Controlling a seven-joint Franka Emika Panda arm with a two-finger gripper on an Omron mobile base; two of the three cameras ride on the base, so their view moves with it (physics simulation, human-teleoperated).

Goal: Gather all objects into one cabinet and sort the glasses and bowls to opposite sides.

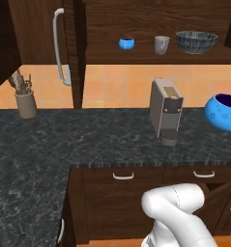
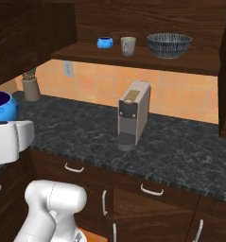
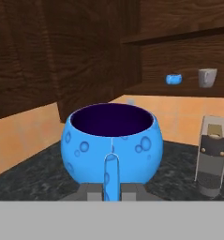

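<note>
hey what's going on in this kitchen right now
The robot's gripper is shut on a blue mug, holding it up above the dark counter. The wall cabinet is open, and its shelf already holds a small blue bowl, a tumbler and a large striped bowl in a row. A coffee machine stands on the counter below.

So the count: one small blue bowl on the shelf (image 1: 126, 43), one blue mug over the counter (image 1: 224, 112), one big dark striped bowl (image 1: 196, 42), one grey-beige tumbler (image 1: 161, 45), one coffee machine (image 1: 166, 110), and one utensil holder (image 1: 25, 102).
</note>
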